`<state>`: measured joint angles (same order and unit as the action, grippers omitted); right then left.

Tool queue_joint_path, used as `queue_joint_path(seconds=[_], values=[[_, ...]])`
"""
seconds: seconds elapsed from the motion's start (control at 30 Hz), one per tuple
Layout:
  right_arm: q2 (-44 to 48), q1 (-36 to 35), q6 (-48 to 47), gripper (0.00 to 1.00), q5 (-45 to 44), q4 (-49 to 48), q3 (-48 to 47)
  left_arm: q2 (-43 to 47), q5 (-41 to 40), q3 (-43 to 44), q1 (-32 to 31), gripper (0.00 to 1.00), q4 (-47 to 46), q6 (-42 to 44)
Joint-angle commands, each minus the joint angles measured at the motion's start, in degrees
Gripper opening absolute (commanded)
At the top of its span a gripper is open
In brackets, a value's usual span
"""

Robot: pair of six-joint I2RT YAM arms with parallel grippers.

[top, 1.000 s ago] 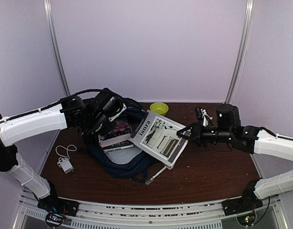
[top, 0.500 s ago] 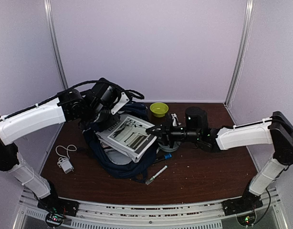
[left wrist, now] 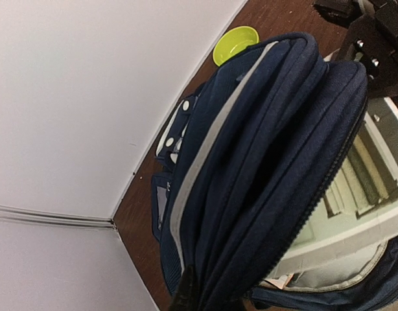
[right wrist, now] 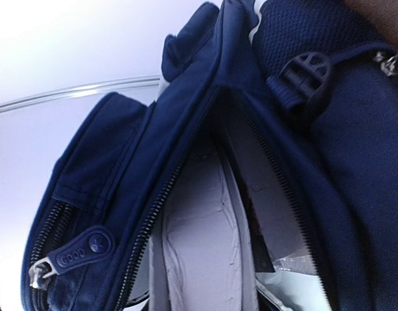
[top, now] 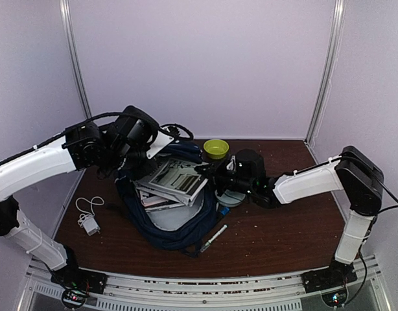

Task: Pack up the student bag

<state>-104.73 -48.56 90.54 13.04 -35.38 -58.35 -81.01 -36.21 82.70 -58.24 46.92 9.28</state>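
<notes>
— Location of the large navy-blue fabric student bag (top: pixel 186 223)?

— It lies left of the tabletop's centre, mouth unzipped and facing up. A grey-and-white printed booklet (top: pixel 176 180) lies tilted in the opening, on top of a stack of other books (top: pixel 153 199).

— Left gripper (top: pixel 146 154)?

— It is at the bag's far-left rim. The left wrist view shows the navy fabric with its white stripe bunching in towards the fingers, which are pinched on the bag's top edge and hold the flap up.

— Right gripper (top: pixel 207 173)?

— It sits at the booklet's right edge, just inside the mouth. Its wrist view shows only zipper, lining and pages, but its fingers are closed on the booklet.

— Other items?

— A small yellow-green bowl (top: pixel 216 148) stands at the middle of the far edge. A white charger with coiled cable (top: pixel 90 223) lies near the left edge. A white marker pen (top: pixel 213 238) lies towards the near edge, just beside the bag.
</notes>
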Motion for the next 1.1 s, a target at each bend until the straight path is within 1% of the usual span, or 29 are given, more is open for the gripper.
queue_joint_path(seconds=[0.0, 0.13, 0.23, 0.33, 0.43, 0.47, 0.53, 0.6, 0.7, 0.77, 0.8, 0.9, 0.93, 1.07], values=[[6.68, 3.74, 1.03, 0.00, -12.34, -6.64, 7.61, 3.87, -1.35, 2.41, -2.41, 0.00, -12.17, 0.93], [10.28, 3.94, -0.51, 0.00, -16.75, -7.18, 10.66, 2.51, -0.03, 3.54, -2.42, 0.00, -11.60, 1.14], [10.47, 3.01, -1.95, 0.00, -21.35, -6.43, 9.24, 2.68, 3.64, 3.85, -2.41, 0.00, -11.68, 0.19], [6.90, 0.55, -3.76, 0.00, -22.15, -3.89, 3.17, 2.60, 8.42, 4.32, -2.83, 0.00, -13.15, -0.52], [1.47, -1.34, -1.53, 0.00, -20.40, -4.83, -1.87, 0.72, 8.12, 6.49, -3.70, 0.00, -12.04, -0.07], [0.00, -1.98, -0.38, 0.03, -20.65, -4.99, -2.93, 0.45, 8.09, 7.15, -3.72, 0.00, -11.38, -0.17], [-2.70, -3.46, 0.40, 0.10, -21.25, -4.41, -5.31, 0.24, 8.47, 7.41, -3.72, 0.00, -11.71, -0.75], [-5.07, -4.79, -1.25, 0.17, -20.16, -1.78, -8.85, 0.22, 8.65, 7.15, -3.73, 0.00, -12.69, -0.93], [-8.06, -5.09, -5.86, 0.32, -10.47, 4.48, -14.86, -1.40, 5.69, 8.25, -3.41, 0.00, -10.78, -1.60], [-7.57, -5.01, -8.25, 0.44, -6.27, 6.00, -13.35, -2.15, 4.82, 8.91, -2.64, 0.00, -8.49, -2.77], [-6.56, -5.00, -10.18, 0.57, -5.28, 7.14, -11.78, -1.98, 5.08, 8.58, -2.03, 0.00, -8.18, -3.59], [-2.00, -4.88, -19.62, 0.73, -5.27, 14.80, -8.54, -0.68, 6.56, 6.57, -0.50, 0.00, -9.48, -5.01], [-0.15, -4.93, -22.98, 0.76, -5.87, 17.62, -7.72, -0.26, 6.81, 5.87, -0.21, 0.00, -10.18, -5.05], [6.53, -4.80, -33.26, 0.82, -6.54, 25.95, -5.82, -0.13, 7.35, 4.80, 0.44, 0.00, -11.06, -5.15]])
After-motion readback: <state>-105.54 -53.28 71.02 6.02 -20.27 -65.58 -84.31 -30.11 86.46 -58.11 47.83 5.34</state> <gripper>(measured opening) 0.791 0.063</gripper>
